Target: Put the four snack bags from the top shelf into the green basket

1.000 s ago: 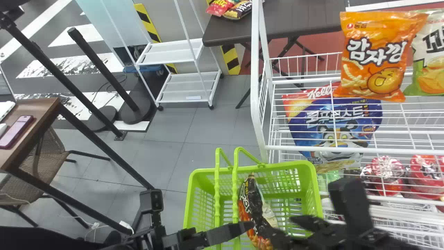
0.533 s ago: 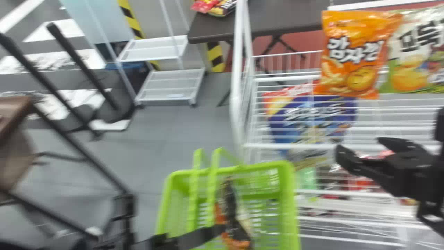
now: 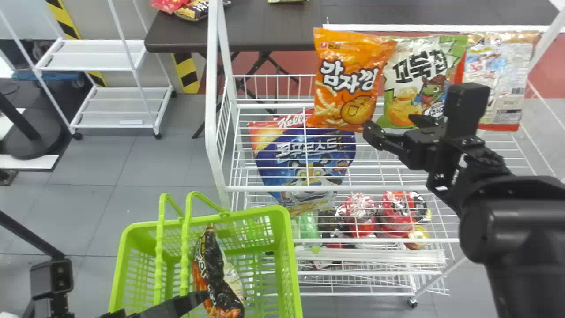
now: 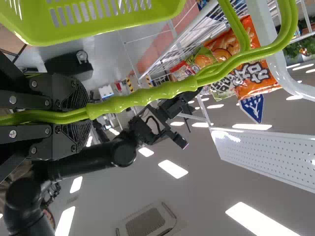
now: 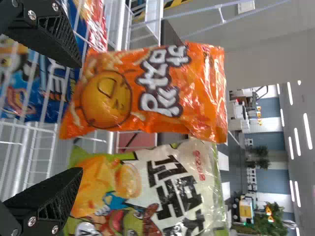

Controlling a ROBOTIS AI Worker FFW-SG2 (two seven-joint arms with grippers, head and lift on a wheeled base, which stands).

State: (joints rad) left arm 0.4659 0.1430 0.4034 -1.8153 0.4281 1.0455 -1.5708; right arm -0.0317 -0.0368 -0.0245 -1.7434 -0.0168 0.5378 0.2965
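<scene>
Presently holding the right claw (image 5: 81, 117) spread over the top shelf (image 3: 397, 188), aimed at the orange bag (image 3: 348, 86) standing there, probably to pinch its edges. Clenching the handles (image 3: 187, 251), low to the shelf's left, with the left claw (image 4: 88, 112), likely to steady the green basket (image 3: 288, 247). Showing the bag's front to the robot, with long axis upright.

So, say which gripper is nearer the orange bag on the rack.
Right. The right gripper is close in front of the orange bag, jaws open; the left gripper is farther off, jaws closed round the handles of the green basket.
</scene>
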